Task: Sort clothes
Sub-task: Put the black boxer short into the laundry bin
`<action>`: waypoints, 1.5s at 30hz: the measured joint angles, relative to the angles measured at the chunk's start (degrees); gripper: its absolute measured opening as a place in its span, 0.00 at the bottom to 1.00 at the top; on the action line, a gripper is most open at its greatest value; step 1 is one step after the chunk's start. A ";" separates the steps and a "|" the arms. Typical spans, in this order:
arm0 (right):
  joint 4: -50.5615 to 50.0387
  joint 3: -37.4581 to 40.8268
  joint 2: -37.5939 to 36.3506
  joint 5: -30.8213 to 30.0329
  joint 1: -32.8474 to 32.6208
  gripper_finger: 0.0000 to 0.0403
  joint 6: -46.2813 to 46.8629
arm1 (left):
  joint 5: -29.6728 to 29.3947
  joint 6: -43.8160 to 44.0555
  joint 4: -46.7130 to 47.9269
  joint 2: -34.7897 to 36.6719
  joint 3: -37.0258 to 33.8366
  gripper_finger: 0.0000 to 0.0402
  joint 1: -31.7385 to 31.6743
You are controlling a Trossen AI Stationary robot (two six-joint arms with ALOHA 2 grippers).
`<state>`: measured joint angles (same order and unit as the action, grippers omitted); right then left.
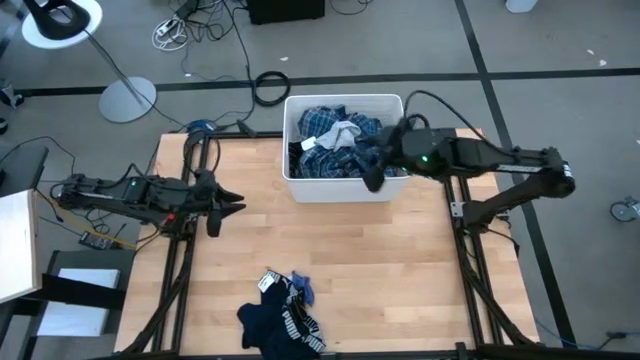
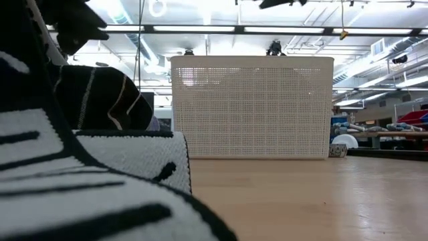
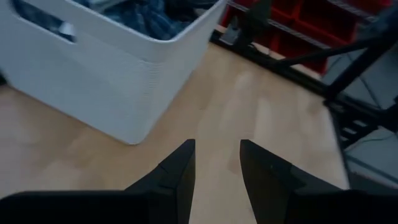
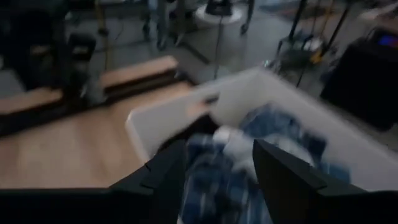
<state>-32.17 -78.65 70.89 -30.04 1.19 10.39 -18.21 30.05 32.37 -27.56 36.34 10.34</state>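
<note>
Clothes (image 1: 335, 140) mostly fill the bin (image 1: 340, 187); a dark pile (image 1: 280, 315) lies well apart. Our right claw (image 4: 217, 180) hovers spread and empty over the bin, likely just after releasing clothes. Left claw (image 3: 217, 171), parted and empty, waits beside the bin.

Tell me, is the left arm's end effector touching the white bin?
Apart. The high view shows bare table between the left end effector and the white bin.

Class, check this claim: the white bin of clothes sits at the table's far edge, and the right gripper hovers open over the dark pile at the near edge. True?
Not quite. The high view shows the right gripper open over the white bin, not the dark pile.
</note>
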 joint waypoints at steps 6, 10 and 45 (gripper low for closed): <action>-17.38 -0.02 -3.42 -0.07 -8.07 0.46 13.57 | 0.33 3.67 -7.18 -8.17 0.00 0.33 4.87; -28.45 -0.02 -4.25 0.03 -14.68 0.46 23.55 | -0.45 8.05 -11.25 -15.40 0.00 0.33 8.55; -44.84 0.00 16.77 -0.57 -47.10 0.46 58.53 | 6.64 52.44 -9.68 -63.07 25.45 0.33 26.50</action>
<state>-77.01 -78.65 87.67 -30.61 -45.91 68.93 -11.57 82.48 22.69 -90.64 61.79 36.84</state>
